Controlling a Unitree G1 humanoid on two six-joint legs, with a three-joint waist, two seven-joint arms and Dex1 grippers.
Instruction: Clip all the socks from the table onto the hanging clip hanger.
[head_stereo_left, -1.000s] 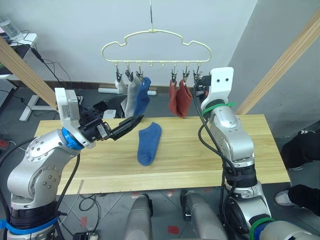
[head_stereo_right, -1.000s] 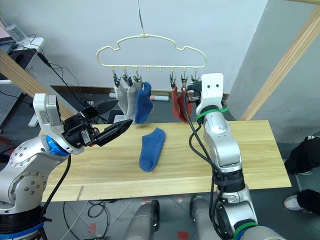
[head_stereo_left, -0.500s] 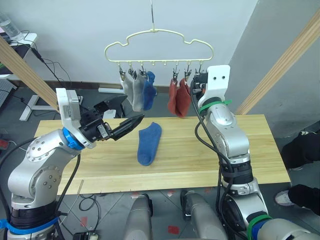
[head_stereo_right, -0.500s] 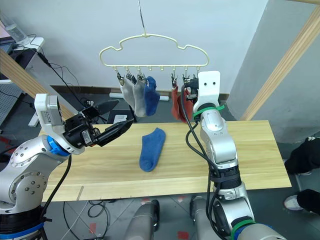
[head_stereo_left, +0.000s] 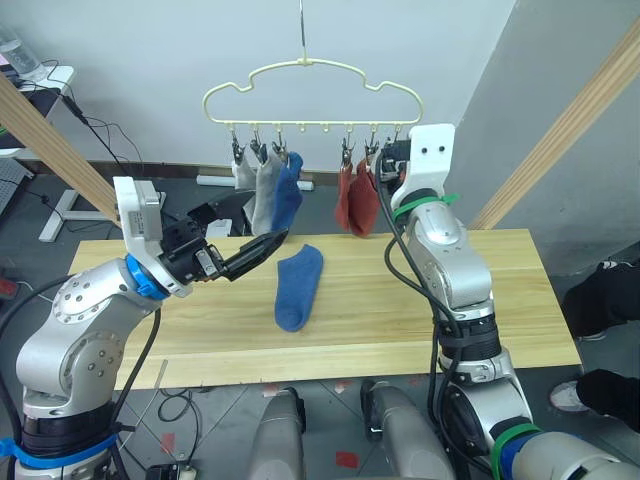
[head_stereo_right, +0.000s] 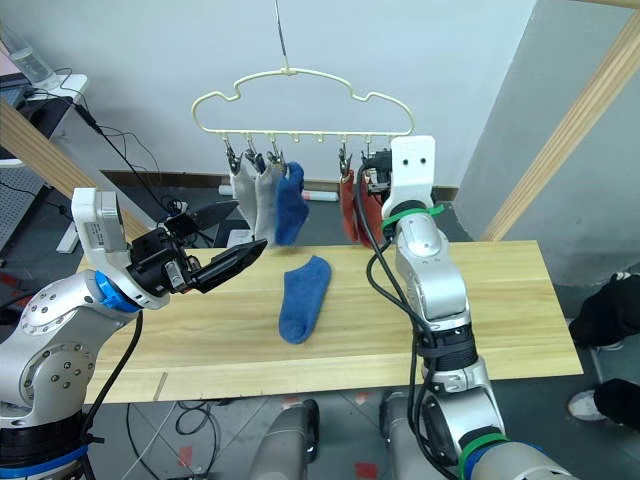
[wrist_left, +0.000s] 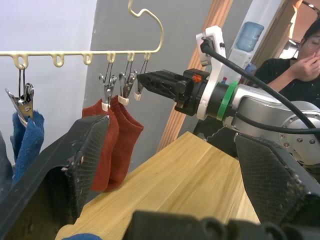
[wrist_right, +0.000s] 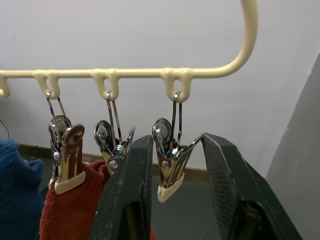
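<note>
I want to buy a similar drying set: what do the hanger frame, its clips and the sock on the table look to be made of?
The clip hanger frame looks like smooth pale yellow plastic or coated wire; which, I cannot tell. Its clips are shiny metal that glints, with pale tips. The blue sock on the table is soft matte knit, lying limp.

A lab-like room — floor cables, a desk, bare grey walls.

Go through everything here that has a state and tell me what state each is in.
Clip hanger: hanging by its hook.
Grey socks: clipped on.
Blue sock: clipped on.
Rust-red socks: clipped on.
Blue sock on table: lying flat, unclipped.
End clip: empty, between right gripper's fingers.
Left gripper: open, empty.
Right gripper: open.
</note>
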